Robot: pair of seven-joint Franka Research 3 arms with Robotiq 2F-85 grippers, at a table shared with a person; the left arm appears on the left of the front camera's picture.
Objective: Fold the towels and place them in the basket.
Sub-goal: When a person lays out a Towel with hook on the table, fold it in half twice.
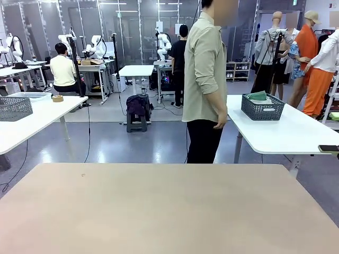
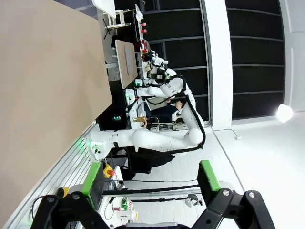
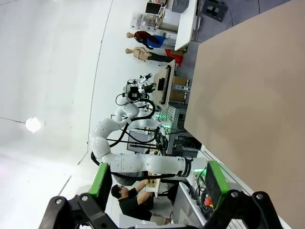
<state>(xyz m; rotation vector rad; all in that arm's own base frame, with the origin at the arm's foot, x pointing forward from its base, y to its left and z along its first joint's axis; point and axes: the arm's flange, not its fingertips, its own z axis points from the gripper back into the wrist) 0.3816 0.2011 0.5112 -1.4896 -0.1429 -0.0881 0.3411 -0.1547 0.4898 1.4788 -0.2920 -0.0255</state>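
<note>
A dark grey mesh basket [image 1: 263,107] stands on a white table at the right, beyond the beige work table [image 1: 169,211]. A mint green towel [image 1: 258,96] lies crumpled inside it, showing above the rim. A person [image 1: 205,79] stands at the far side of the beige table, turned towards the basket, one hand hanging near it. In the left wrist view my left gripper [image 2: 150,177] is open, its green pads wide apart with nothing between them. My right gripper [image 3: 157,178] is likewise open and holds nothing, raised beside the table.
A second grey mesh basket [image 1: 14,108] sits on a white table at the far left. A dark phone [image 1: 328,148] lies at the right table's near edge. Each wrist view shows the other white arm [image 2: 157,138] folded back at the robot's base.
</note>
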